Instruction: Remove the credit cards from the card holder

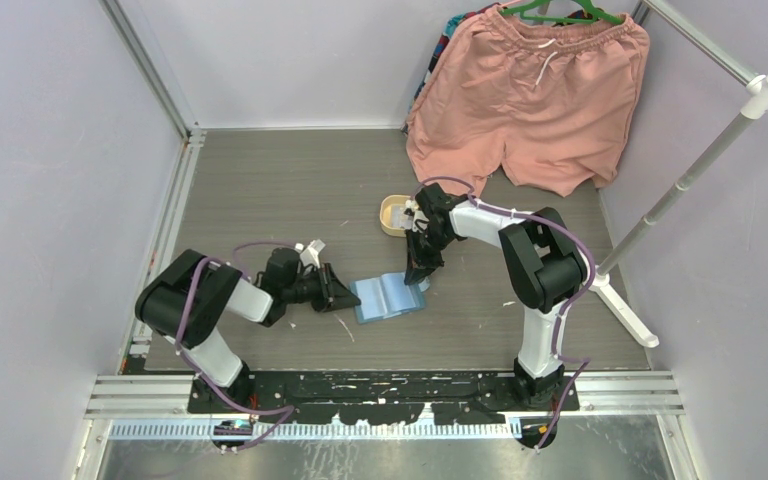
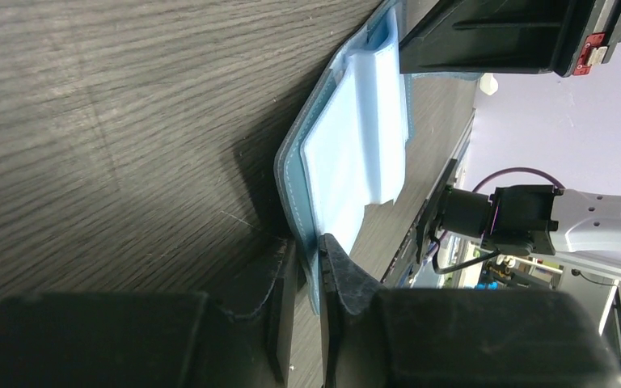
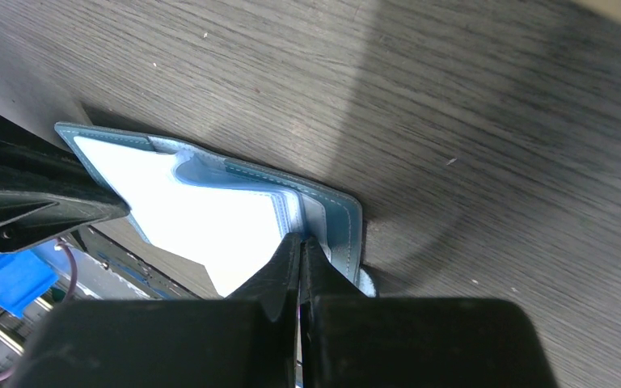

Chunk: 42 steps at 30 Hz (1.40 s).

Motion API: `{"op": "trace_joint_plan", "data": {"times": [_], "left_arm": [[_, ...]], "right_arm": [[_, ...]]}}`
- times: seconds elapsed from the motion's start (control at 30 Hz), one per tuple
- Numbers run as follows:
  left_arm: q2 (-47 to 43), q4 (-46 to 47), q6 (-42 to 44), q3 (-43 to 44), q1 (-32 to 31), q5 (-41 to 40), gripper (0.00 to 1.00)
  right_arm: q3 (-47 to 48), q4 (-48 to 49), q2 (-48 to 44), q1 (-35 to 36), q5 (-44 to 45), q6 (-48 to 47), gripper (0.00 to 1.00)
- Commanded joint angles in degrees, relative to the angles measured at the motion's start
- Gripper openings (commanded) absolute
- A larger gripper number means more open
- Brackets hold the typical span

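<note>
Left fingers (image 2: pixel 348 279) pinch an edge of the open card holder (image 1: pixel 388 298), apparently bracing it on the counter (image 1: pixel 290 190) while right fingers (image 3: pixel 279 267) nip shut on its inner pocket.

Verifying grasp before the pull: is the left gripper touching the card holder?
Touching. The left wrist view shows the left gripper with both fingers closed on the near edge of the card holder, with no gap visible on either side.
</note>
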Motion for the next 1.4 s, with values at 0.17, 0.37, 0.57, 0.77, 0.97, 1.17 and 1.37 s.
{"op": "trace_joint_plan", "data": {"times": [0.17, 0.37, 0.57, 0.77, 0.97, 1.17, 1.37], "left_arm": [[-0.96, -0.34, 1.42, -1.81, 1.0, -2.68, 0.2], [1.07, 3.53, -0.02, -2.22, 1.1, -2.13, 0.16], [5.22, 12.52, -3.85, -2.65, 1.03, -0.76, 0.19], [8.6, 20.5, -6.71, -4.03, 0.99, -0.75, 0.0], [9.42, 21.12, -6.65, -4.69, 1.09, -0.69, 0.0], [8.72, 19.35, -5.24, -4.58, 1.09, -1.18, 0.0], [7.17, 15.47, -3.07, -3.77, 1.06, -1.5, 0.0]], "right_arm": [[-2.59, 1.3, 2.94, 0.91, 2.54, -1.2, 0.01], [-2.85, 1.33, 2.85, 0.88, 2.42, -1.2, 0.01], [-3.07, 1.56, 2.96, 0.85, 2.35, -1.03, 0.01], [-3.12, 1.58, 3.06, 0.87, 2.28, -1.03, 0.01], [-3.25, 1.6, 3.19, 0.87, 2.24, -1.03, 0.01], [-4.53, 4.35, -3.2, 2.25, 3.01, 1.09, 0.01], [0.76, 4.43, -9.19, 11.09, 11.8, 6.76, 0.42]]}}
